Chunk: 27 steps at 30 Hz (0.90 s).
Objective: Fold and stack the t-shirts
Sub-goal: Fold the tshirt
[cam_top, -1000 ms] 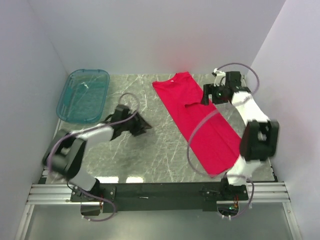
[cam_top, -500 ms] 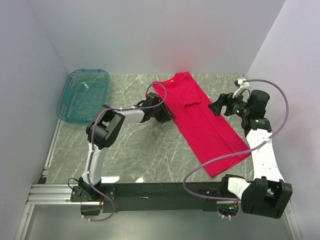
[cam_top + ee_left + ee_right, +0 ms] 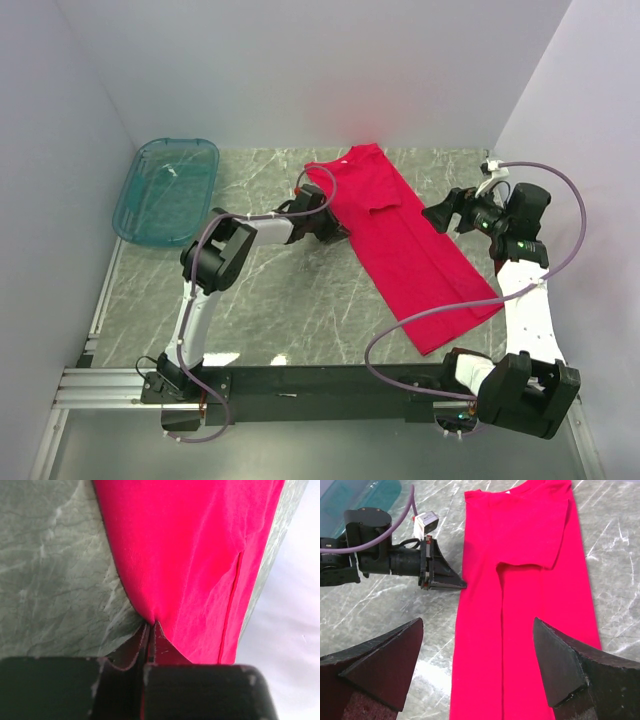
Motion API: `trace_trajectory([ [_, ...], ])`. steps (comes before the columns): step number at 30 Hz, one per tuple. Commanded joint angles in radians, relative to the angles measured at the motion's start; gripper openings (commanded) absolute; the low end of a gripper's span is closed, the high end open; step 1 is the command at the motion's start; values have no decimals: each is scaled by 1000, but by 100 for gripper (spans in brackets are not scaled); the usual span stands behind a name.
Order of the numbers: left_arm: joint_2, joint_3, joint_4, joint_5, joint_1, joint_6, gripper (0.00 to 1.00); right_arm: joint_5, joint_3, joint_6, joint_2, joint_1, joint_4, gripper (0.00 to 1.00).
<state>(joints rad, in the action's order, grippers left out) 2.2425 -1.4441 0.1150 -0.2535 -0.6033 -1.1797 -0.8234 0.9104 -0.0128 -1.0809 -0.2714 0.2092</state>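
Left tool (image 3: 150, 626) is clenched on the near long edge of the red t-shirt (image 3: 415, 255), pinched partway along, I'd guess to flip that side over. Shirt lies in a long strip on the counter (image 3: 260, 290). The right tool (image 3: 445, 212) hangs spread wide above the shirt's other edge, holding nothing.

The t-shirt (image 3: 405, 245) lies on the table (image 3: 280, 295), right of centre, between the left gripper (image 3: 341, 235) and the right gripper (image 3: 438, 214). The tub (image 3: 167, 192) sits far left.
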Motion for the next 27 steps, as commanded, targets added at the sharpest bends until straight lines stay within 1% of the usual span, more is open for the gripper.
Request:
trace_trajectory([
  [1,2,45,-75,45,3,46,1,-37,-4,11,22,-12,-45,96],
  [5,-101,129,-107,80,51,103,1,-42,-5,10,22,-15,-44,95],
  [8,-182,227,-112,80,129,179,1,-46,-7,10,21,-17,-44,95],
  [9,-201,266,-139,79,178,199,1,-48,-7,10,19,-17,-44,95],
  [10,-214,278,-149,73,203,219,1,-48,-5,10,19,-18,-44,95],
  [13,-247,295,-202,53,299,302,1,-49,-5,11,12,-19,-42,95],
  [15,-241,263,-271,43,356,363,1,-52,-4,10,9,-20,-39,95],
  [17,-235,237,-313,40,385,412,2,-54,-5,8,9,-20,-34,95],
  [20,-254,209,-351,25,416,463,18,-74,-5,-19,4,-19,-24,95],
  [21,-267,205,-360,19,418,477,31,-88,-4,-32,-2,-19,-19,95],
  [23,-319,206,-362,-10,418,514,41,-147,4,-88,-14,-17,21,95],
  [24,-342,214,-364,-29,418,526,48,-170,10,-117,-37,-3,45,95],
  [25,-392,215,-371,-45,418,537,50,-193,30,-159,-53,12,77,95],
  [26,-423,220,-377,-55,418,557,52,-197,47,-281,-72,33,181,95],
  [27,-455,231,-382,-55,418,569,54,-186,64,-356,-120,108,249,94],
])
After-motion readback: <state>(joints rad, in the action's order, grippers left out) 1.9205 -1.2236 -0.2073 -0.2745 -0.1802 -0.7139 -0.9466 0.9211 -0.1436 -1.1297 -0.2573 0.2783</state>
